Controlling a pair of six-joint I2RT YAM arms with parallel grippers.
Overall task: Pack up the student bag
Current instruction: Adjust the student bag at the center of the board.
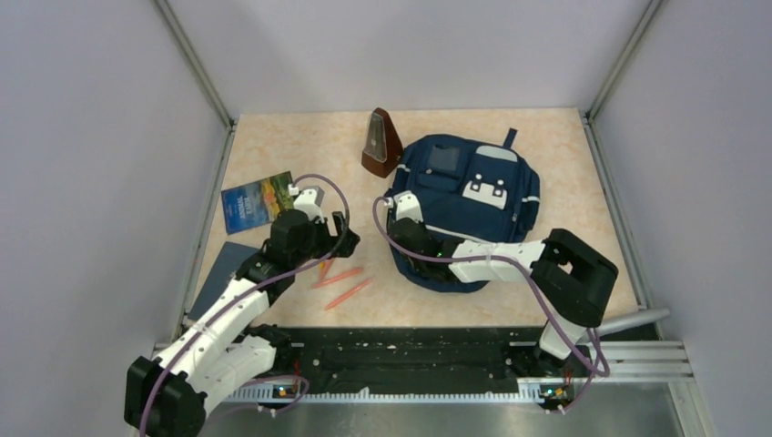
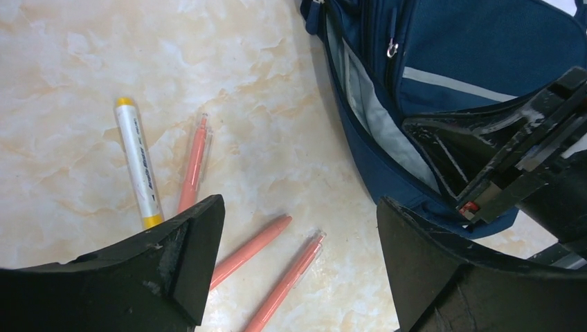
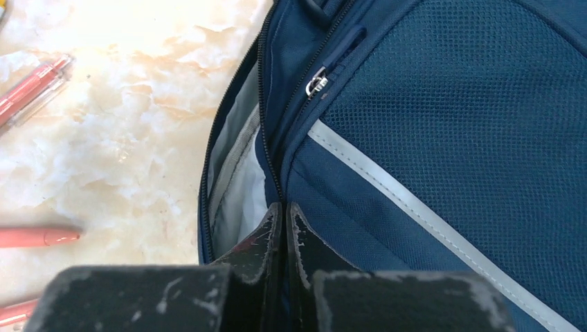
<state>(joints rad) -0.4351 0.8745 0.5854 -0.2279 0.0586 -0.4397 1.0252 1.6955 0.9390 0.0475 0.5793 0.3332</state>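
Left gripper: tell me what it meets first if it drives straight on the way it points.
Most likely the bare table between the pens and the bag, though depth is unclear.

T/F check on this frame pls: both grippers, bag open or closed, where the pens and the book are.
1. The left gripper is open, near the pens. True.
2. The right gripper is open, clear of the bag. False: it is shut on the bag's open edge.
3. The bag is closed. False: it gapes open and the grey lining shows.
4. The pens lie on the table, outside the bag. True.
5. The book lies on top of the bag. False: it lies on the table, left of the bag.
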